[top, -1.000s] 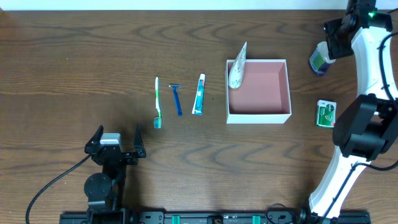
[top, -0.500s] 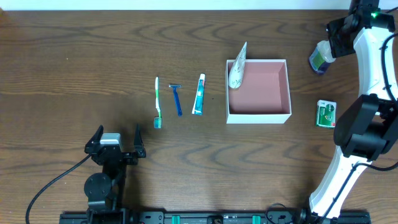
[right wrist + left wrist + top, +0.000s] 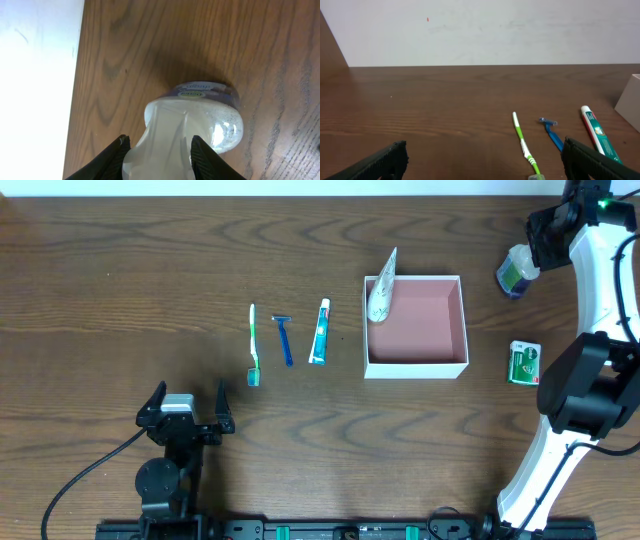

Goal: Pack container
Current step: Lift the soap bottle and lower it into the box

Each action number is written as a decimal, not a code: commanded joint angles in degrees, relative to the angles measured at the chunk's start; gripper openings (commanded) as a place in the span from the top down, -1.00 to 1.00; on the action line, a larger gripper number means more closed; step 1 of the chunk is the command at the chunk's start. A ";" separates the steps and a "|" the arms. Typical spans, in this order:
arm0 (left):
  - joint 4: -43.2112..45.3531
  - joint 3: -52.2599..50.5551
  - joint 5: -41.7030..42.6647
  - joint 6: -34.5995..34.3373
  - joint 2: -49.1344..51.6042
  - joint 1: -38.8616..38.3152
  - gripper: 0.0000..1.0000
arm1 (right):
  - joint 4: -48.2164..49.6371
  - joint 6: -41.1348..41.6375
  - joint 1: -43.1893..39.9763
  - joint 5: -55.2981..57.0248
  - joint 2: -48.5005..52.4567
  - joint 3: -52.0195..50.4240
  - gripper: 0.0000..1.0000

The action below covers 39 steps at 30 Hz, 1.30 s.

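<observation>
From the left wrist you get only a corner of the container (image 3: pixel 631 100), and the bottle (image 3: pixel 215 125) runs off the bottom of the right wrist view. The pale thing (image 3: pixel 381 288) leaning in the container's far-left corner is hard to identify. The container sits right of centre, between the toothpaste (image 3: pixel 319 331) and the green packet (image 3: pixel 524 363). It is open side up and square, so it has no long axis, with walls parallel to the table (image 3: pixel 100 280) edges. Your right gripper (image 3: pixel 159 145) pinches the bottle. Your left gripper (image 3: pixel 188 394) is spread.

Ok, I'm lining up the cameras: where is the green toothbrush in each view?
Overhead: the green toothbrush, left of centre.
Left wrist: the green toothbrush, lower right of centre.
Right wrist: not in it.
Shared landmark: the blue razor just right of it.
</observation>
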 commanded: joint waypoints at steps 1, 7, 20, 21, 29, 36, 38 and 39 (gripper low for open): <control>-1.68 -1.09 1.05 0.52 -0.35 0.35 -0.96 | -0.35 -0.22 -0.61 -3.06 0.15 -0.11 0.26; -1.68 -1.09 1.05 0.55 -0.35 0.35 -0.96 | -0.68 -1.84 -0.61 -5.66 0.15 1.70 0.42; -1.68 -1.09 1.05 0.52 -0.35 0.35 -0.96 | -5.64 -8.37 -0.26 -12.66 -1.53 11.54 0.59; -1.68 -1.09 1.05 0.52 -0.33 0.35 -0.96 | -6.10 -9.22 -0.09 -13.55 -2.01 12.31 0.59; -1.68 -1.09 1.05 0.55 -0.35 0.35 -0.96 | -12.98 -16.26 2.97 -18.69 -8.09 14.80 0.59; -1.68 -1.09 1.05 0.52 -0.35 0.35 -0.96 | -17.42 -23.65 9.51 -18.56 -12.04 14.80 0.56; -1.68 -1.09 1.05 0.55 -0.35 0.35 -0.96 | -17.92 -24.68 12.11 -18.27 -12.28 14.80 0.55; -1.68 -1.09 1.05 0.52 -0.35 0.35 -0.96 | -18.16 -24.79 12.90 -17.94 -12.28 14.80 0.55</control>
